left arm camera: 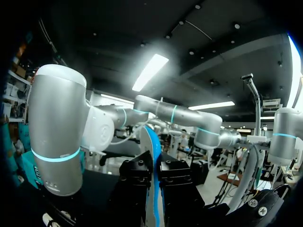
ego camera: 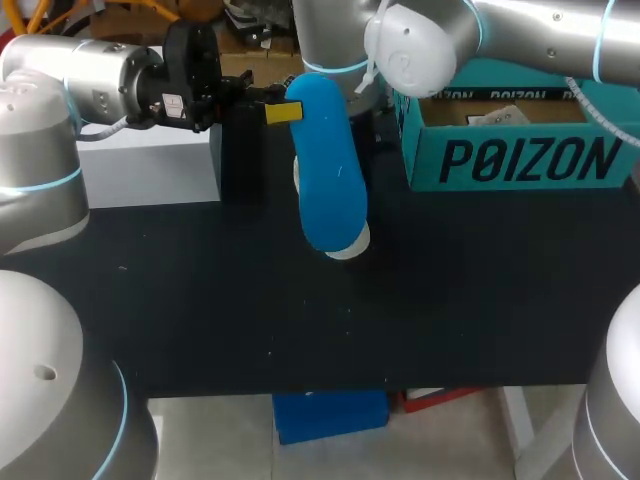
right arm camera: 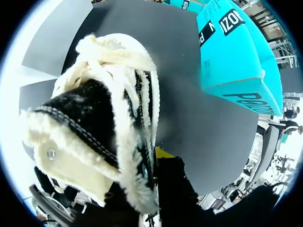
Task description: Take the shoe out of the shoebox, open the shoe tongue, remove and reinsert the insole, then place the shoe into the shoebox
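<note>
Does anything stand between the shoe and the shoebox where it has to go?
Nothing visible does: only bare table lies between the shoe and the shoebox. The insole, in the left gripper, overlaps the shoe in the head view.

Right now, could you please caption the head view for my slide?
Left tool grips the blue insole above the table, beside the teal shoebox.

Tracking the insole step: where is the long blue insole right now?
Head view, centre: the long blue insole is clamped at one end in the left gripper, left of the teal cardboard shoebox.
</note>
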`<state>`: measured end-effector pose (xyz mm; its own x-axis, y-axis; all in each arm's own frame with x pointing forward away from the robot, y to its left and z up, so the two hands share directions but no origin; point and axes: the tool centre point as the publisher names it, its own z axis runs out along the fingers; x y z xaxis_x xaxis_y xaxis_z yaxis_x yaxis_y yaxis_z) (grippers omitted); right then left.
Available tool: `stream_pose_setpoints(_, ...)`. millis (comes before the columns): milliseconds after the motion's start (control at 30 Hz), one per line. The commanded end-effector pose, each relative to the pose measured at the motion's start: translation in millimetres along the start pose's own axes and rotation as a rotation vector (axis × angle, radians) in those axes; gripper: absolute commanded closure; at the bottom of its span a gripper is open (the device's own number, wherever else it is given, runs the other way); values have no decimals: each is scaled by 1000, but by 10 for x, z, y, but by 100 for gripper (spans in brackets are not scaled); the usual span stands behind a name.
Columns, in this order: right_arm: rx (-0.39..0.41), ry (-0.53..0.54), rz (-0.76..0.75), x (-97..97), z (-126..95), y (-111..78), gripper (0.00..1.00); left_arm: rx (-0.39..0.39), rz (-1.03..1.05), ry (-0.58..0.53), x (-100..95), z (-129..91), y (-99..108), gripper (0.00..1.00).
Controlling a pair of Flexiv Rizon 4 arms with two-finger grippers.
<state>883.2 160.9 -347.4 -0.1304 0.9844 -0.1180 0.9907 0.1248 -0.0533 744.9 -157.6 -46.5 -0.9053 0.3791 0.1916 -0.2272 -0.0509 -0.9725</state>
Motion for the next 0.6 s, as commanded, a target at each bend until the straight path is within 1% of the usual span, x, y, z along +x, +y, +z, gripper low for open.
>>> stream_pose_setpoints(33,-14,13,12,15,75,-48,100,0,2,-3,0,13,10,100)
stream_pose_setpoints(200,-14,9,18,48,159,-70,100,0,2,-3,0,13,10,100)
stream_pose_setpoints(400,-12,30,49,102,299,-107,100,0,2,-3,0,13,10,100)
stream_pose_setpoints(533,-14,54,58,176,367,-136,100,0,2,-3,0,13,10,100)
stream_pose_setpoints(600,-13,48,60,218,412,-162,100,0,2,-3,0,13,10,100)
